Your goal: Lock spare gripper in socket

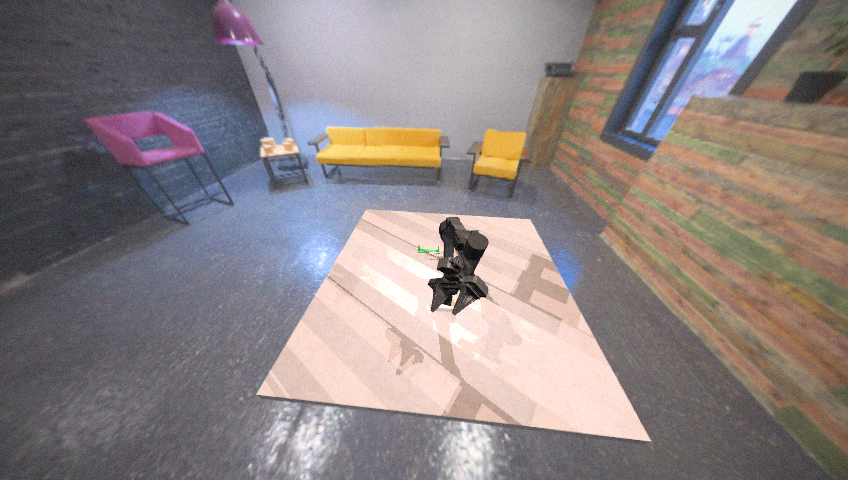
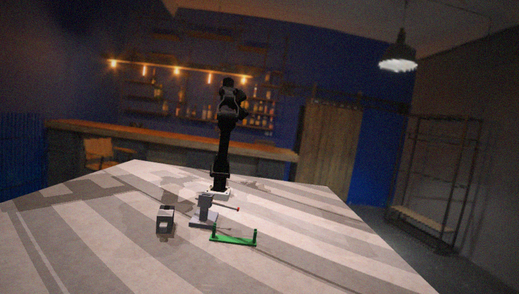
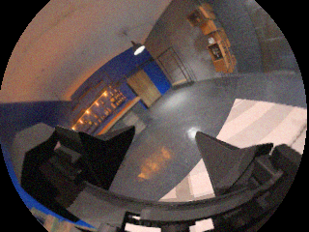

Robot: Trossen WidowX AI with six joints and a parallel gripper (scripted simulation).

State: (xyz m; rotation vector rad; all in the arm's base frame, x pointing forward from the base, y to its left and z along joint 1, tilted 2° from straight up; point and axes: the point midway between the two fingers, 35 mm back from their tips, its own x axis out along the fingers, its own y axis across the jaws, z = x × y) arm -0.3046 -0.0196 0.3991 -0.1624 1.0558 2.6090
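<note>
A striped tabletop (image 1: pixel 523 380) (image 2: pixel 291 269) (image 3: pixel 263 121) fronts 1 bar counter (image 2: pixel 174 137).

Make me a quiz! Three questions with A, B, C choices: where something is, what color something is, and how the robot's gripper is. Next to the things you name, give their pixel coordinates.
1. Where is the long pin?
A) Lying in the green holder
B) Through the gray mount
C) Between the gripper's fingers

2. What color is the tip of the pin?
A) Yellow
B) Blue
C) Red

3. How is the gripper?
A) Open, holding nothing
B) Shut, holding nothing
C) Shut on a block

Answers:
1: B. The exterior view shows the pin (image 2: pixel 226 206) sticking out from the upper part of the gray mount (image 2: pixel 204 212), with the green holder (image 1: pixel 428 251) (image 2: pixel 232 239) in front.
2: C. The tip (image 2: pixel 238 209) at the pin's end is red.
3: A. In the wrist view, the gripper (image 1: pixel 443 311) (image 3: pixel 165 130) has its fingers wide apart, and only the room shows between them.
</note>
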